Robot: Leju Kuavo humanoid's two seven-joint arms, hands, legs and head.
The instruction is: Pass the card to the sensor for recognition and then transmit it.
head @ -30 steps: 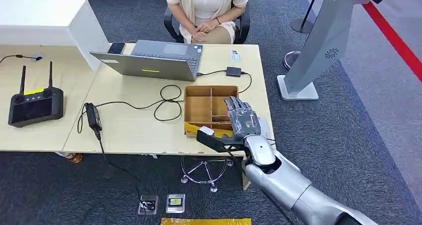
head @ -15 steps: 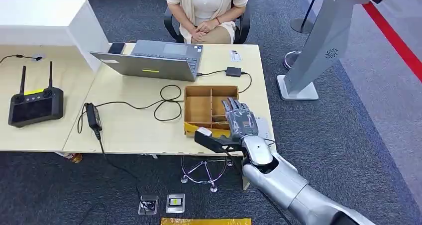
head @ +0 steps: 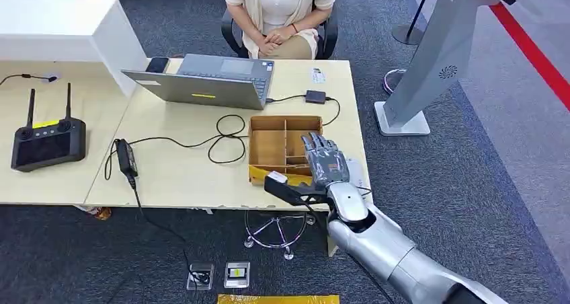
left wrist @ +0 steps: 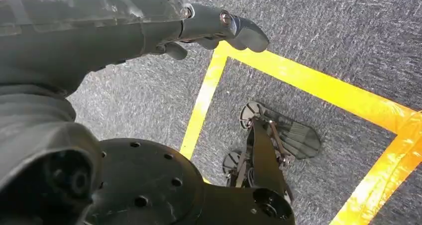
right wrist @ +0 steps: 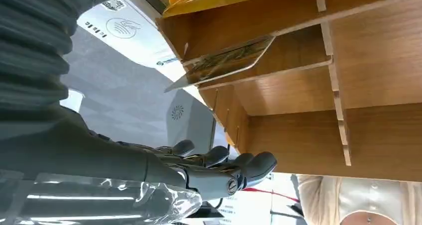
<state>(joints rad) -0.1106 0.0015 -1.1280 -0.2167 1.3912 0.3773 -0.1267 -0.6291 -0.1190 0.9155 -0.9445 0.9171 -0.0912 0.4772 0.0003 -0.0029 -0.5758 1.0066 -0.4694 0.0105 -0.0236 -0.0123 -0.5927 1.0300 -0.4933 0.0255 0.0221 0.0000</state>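
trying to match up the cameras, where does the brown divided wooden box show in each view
Head view: the brown divided wooden box sits on the beige table near its right edge, with the right hand over its right side.
Left wrist view: not in it.
Right wrist view: its compartments fill the upper right.
Shared landmark: the right hand itself.

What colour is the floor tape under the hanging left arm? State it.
Yellow: the floor tape runs as a corner across grey carpet, clearest in the left wrist view.

right hand [head: 324, 164] extended, fingers apparently spread — empty
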